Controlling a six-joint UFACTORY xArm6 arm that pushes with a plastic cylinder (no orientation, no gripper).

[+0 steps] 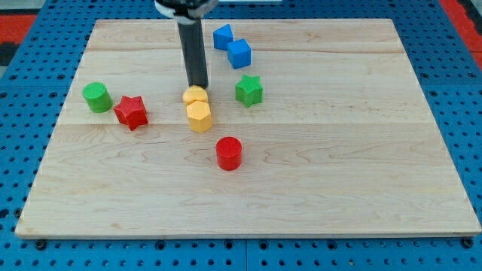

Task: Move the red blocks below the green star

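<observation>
The green star (248, 90) lies above the board's middle. A red star (131, 112) lies at the view's left, and a red cylinder (229, 153) stands near the middle, below and slightly left of the green star. My tip (198, 86) rests just above the upper of two touching yellow blocks, a rounded one (195, 95) and a hexagon (199, 116). The tip is left of the green star and right of the red star.
A green cylinder (97, 97) stands left of the red star. Two blue blocks (223, 36) (239, 53) sit near the view's top, above the green star. The wooden board (339, 173) lies on a blue perforated table.
</observation>
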